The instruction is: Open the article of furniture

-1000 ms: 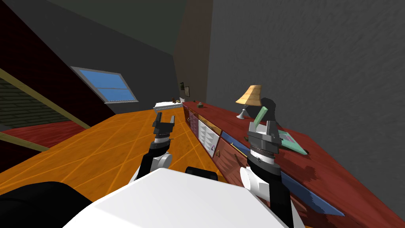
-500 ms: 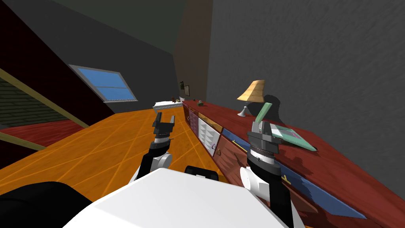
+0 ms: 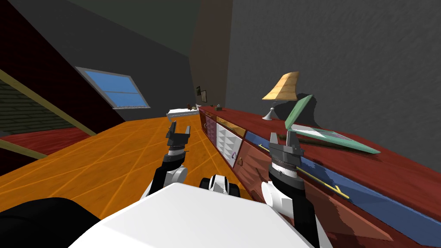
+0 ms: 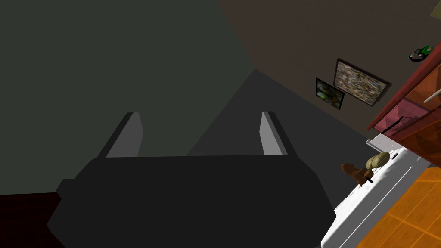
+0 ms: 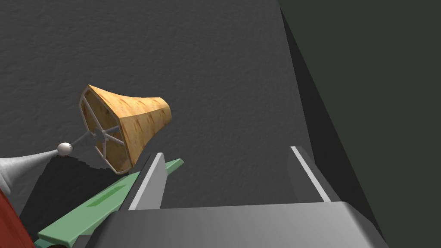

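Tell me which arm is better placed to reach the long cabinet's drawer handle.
Right, probably. The right gripper, open, hangs beside the cabinet front, near the yellow handle on its blue drawer. The left gripper, also open, is over the orange floor, farther away.

- Counter [image 3: 400, 168], long, red: near end cut off by the head view's edge at 4 o'clock; part of the lower front hidden behind the right arm.
- Yellow handle [image 3: 323, 183] on the blue front: one stretch hidden behind the right tool [image 3: 283, 138].
- Green laptop [image 5: 94, 206]: partly covered by that tool's finger [image 5: 150, 181].
- Lamp [image 5: 129, 125]: base cut off at 9 o'clock in the right wrist view.
- Two framed pictures [image 4: 361, 82]: subjects too blurred to tell.
- Green-and-black object [image 4: 420, 53] on the counter's far end: too small to identify.
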Controlling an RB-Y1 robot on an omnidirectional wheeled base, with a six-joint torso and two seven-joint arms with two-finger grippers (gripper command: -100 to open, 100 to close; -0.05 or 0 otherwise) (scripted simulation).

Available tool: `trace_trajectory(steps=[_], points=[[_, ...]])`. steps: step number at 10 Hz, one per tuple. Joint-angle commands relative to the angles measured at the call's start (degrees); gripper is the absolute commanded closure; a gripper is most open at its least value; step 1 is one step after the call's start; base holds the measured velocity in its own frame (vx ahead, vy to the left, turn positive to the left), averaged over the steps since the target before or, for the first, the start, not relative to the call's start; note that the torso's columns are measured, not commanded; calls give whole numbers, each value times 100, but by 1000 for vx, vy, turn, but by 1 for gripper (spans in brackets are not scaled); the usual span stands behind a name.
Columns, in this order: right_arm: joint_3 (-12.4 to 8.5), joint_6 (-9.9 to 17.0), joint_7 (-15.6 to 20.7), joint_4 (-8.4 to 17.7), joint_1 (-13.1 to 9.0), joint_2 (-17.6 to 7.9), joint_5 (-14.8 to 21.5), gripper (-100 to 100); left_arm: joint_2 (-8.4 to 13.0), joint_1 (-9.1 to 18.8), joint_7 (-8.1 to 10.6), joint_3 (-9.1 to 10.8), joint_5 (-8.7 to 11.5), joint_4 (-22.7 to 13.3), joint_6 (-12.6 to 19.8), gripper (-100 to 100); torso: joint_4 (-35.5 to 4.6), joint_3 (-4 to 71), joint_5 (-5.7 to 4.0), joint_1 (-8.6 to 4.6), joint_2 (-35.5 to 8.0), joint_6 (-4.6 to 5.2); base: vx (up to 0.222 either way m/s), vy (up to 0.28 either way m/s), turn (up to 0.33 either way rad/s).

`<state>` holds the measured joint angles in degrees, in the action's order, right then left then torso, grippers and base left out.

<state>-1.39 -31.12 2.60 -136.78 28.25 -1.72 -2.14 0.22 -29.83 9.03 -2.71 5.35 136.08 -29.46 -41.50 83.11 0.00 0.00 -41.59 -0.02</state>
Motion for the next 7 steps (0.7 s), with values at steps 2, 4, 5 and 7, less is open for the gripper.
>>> trace_trajectory(steps=[2,4,5,7], points=[[203,234,142,372,-152,-576,197,-100,0,0,0,0,0,-1,0,0,-75,133,1,3,-74,1,-66,11,198],[389,456,270,683,-293,-902,378,-100,0,1,0,0,0,-1,0,0,-80,141,0,0,-76,3,-86,2,272],[499,587,346,884,-375,-1052,485,-100,0,1,0,0,0,-1,1,0,-79,143,-2,-4,-73,0,-109,5,317],[618,729,428,1083,-463,-1239,601,-100,0,1,0,0,0,-1,1,0,-81,141,0,1,-76,2,-99,14,210]])
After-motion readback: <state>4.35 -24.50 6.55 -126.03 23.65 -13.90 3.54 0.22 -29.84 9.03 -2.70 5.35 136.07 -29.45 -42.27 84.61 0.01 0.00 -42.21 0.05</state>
